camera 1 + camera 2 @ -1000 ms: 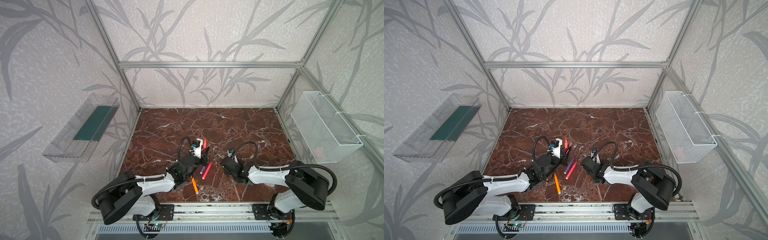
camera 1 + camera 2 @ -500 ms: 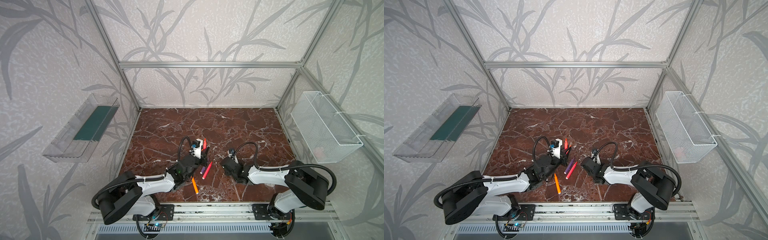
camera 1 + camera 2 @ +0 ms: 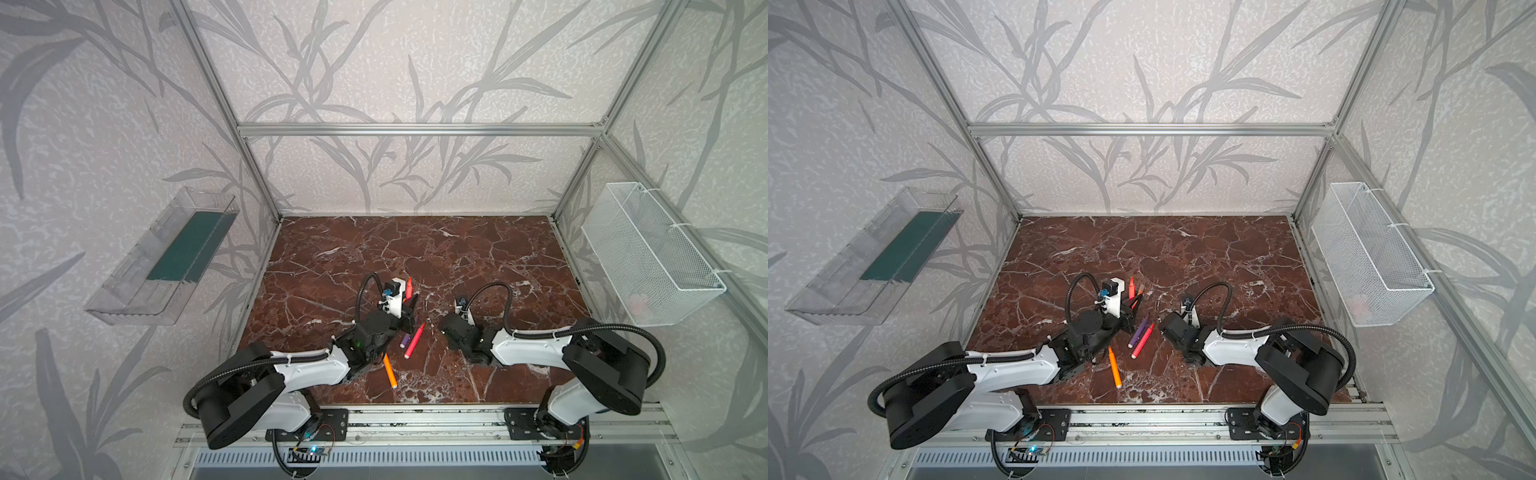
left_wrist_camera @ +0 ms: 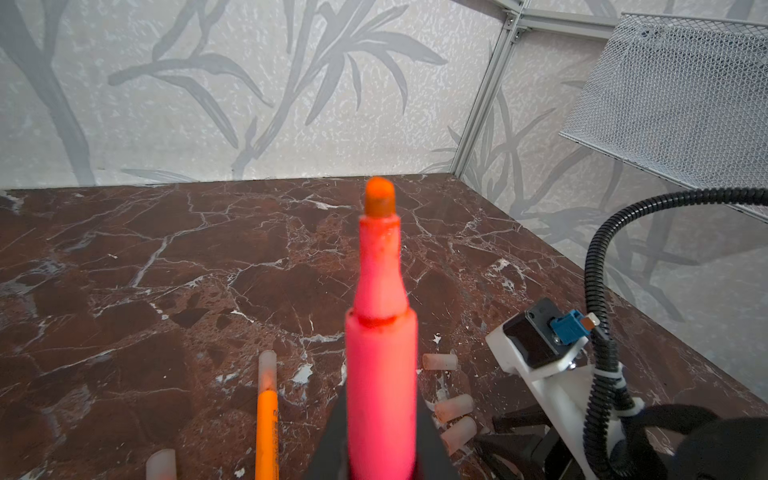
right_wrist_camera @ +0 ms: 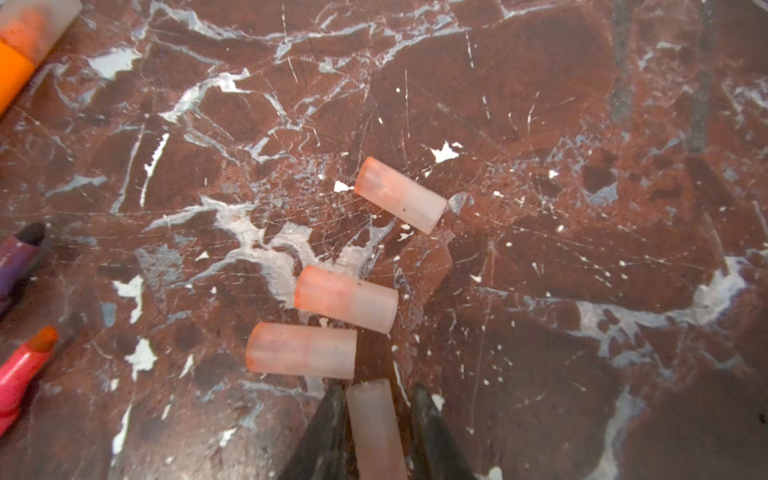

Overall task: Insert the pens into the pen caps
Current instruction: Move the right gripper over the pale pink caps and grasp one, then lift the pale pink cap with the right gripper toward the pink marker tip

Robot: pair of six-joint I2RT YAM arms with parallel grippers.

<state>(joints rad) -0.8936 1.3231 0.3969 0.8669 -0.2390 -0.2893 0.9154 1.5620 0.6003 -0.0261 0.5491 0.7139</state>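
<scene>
Left tool [image 4: 380,415] is clamped narrow on a pink-red plastic marker pen [image 4: 380,332], gripped low on the barrel. The pen's bare orange felt tip points away from the wrist, uncapped, off the red-brown marble-look bench [image 3: 415,249]. Right tool [image 5: 376,395] is closed down around one pale beige-pink translucent pen cap [image 5: 376,432]. That cap lies along the tool's axis between the two black fingers [image 5: 332,424]; cannot tell if it's clear of the bench. Three more loose pen caps [image 5: 346,304] lie on the bench just beyond the right tool's tips, near each other but apart, each tinted orange at one end. Left wrist view: a capped orange pen [image 4: 266,415] lies flat on the bench beside the held pen, with a separate cap [image 4: 160,463] close to it. In both top views the two tools face each other near the front middle of the bench, close but apart. Between the arms lie a purple pen [image 3: 404,340] and a second pink-red pen [image 3: 414,341], side by side, almost touching, both uncapped. Another orange pen [image 3: 389,371] lies just beside the left arm, nearer the front edge. Clear plastic tray [image 3: 166,257] hangs on the left wall, white wire-mesh basket [image 3: 648,257] on the right wall.
</scene>
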